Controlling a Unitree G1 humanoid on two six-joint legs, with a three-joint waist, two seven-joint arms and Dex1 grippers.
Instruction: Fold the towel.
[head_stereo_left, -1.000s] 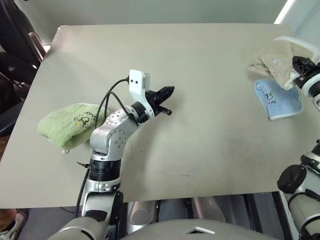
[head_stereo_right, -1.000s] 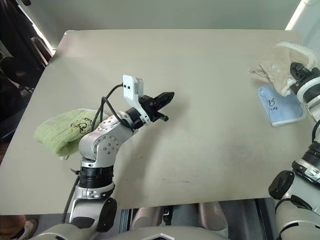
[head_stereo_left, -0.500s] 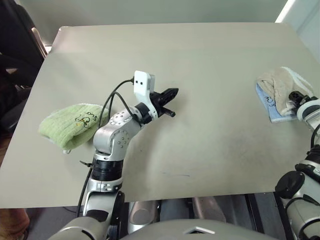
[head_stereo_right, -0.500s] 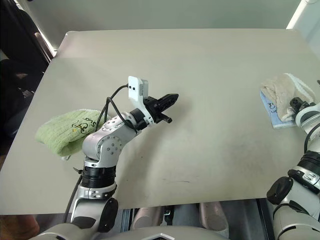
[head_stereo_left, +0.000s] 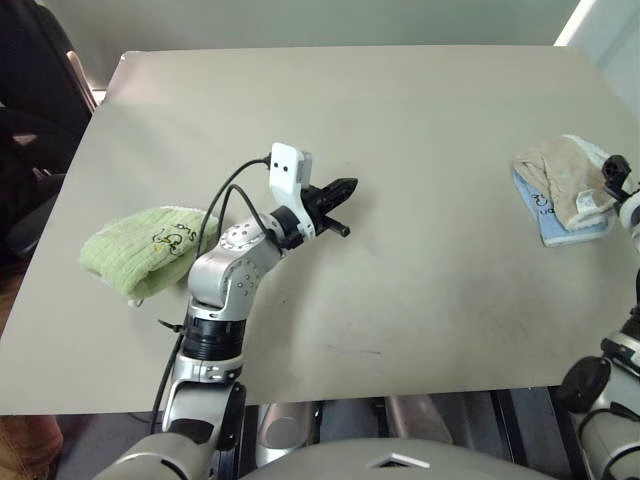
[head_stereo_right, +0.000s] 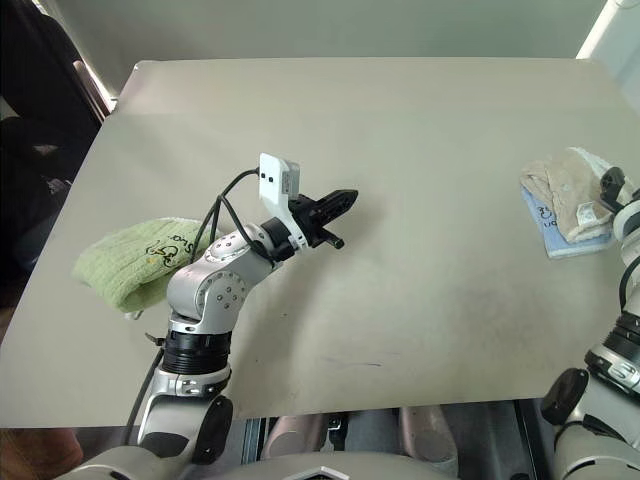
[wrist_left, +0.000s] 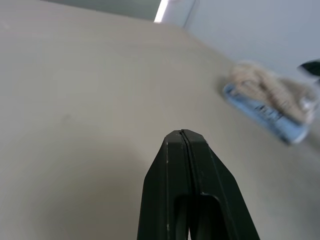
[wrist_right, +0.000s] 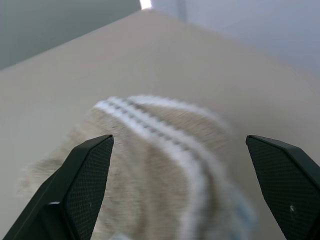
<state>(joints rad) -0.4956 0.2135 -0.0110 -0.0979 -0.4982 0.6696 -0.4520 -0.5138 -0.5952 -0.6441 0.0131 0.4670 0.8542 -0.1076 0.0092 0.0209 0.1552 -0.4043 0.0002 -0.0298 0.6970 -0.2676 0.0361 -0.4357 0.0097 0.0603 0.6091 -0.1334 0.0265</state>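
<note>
At about three o'clock on the desk (head_stereo_left: 400, 130), close to its right edge, the towel (head_stereo_left: 565, 178) lies in a loose, rumpled heap. It is beige terry cloth, bunched into soft ridges, with white corded stripes running across its upper folds in the right wrist view (wrist_right: 165, 150). It sits on top of a smaller light blue towel (head_stereo_left: 560, 222), covering most of it; the blue cloth shows along the near and left sides, with a small dark mark on it. No container stands on the desk.

Just beside the beige heap, at its right side, the right hand (wrist_right: 180, 145) is released, its two black fingers (wrist_right: 85, 175) spread wide to either side of the cloth and gripping nothing.

Near the middle of the desk, slightly toward nine o'clock, the left hand (head_stereo_left: 338, 192) hangs above the bare surface, clenched with its fingers pressed flat together and empty, pointing toward the three o'clock side. Well apart from the beige towel, at about eight o'clock near the left edge, a light green towel (head_stereo_left: 135, 248) lies folded into a thick pad with a dark embroidered mark on top.
</note>
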